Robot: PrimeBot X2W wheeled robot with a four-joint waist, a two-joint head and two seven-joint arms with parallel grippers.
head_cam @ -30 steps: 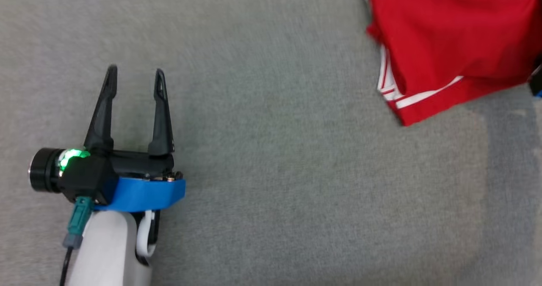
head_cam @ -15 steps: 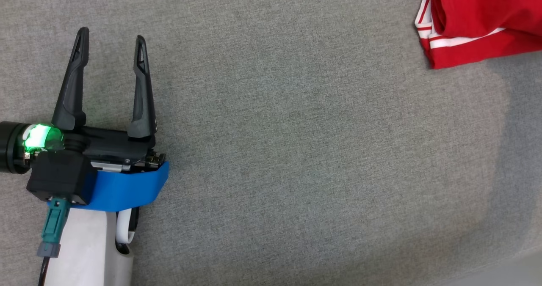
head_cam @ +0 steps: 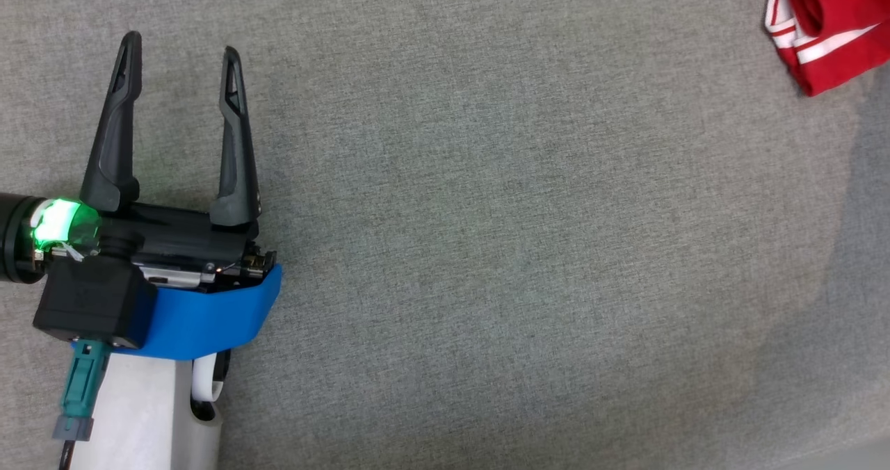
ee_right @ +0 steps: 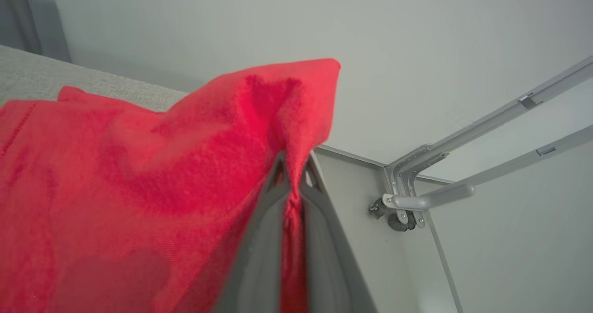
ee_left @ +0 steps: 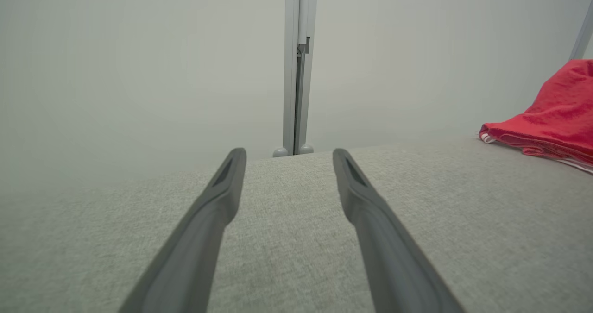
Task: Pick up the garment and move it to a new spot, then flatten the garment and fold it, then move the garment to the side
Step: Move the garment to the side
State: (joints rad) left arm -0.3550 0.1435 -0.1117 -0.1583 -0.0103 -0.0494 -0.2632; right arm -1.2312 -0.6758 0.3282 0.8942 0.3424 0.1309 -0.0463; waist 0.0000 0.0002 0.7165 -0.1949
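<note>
The left gripper (head_cam: 181,44) sits at about 8 o'clock in the head view, its two long, tapered black fingers spread wide with nothing between them, pointing to 12 o'clock over the surface (head_cam: 528,247), a grey, finely woven, matte cloth; behind the fingers come a boxy black body, a glowing green light (head_cam: 59,223), a smooth blue band (head_cam: 208,313) and a pale forearm (head_cam: 139,414). The garment (head_cam: 831,53) is at 1 o'clock in that view, well apart from the left gripper: soft red knit with white stripes along its hem, bunched at the corner. In the left wrist view the garment (ee_left: 556,114) shows at 3 o'clock, its lower edge on the surface, sloping up to the right; ahead a slim grey post (ee_left: 296,72) stands against a plain pale wall. The right gripper (ee_right: 295,165) is clamped on the garment (ee_right: 139,174) — a fold of fuzzy red fabric is pinched between its grey fingers and peaks above them, the rest draping toward 9 o'clock; at 3 o'clock a grey metal bracket (ee_right: 407,197) carries two thin rails.
</note>
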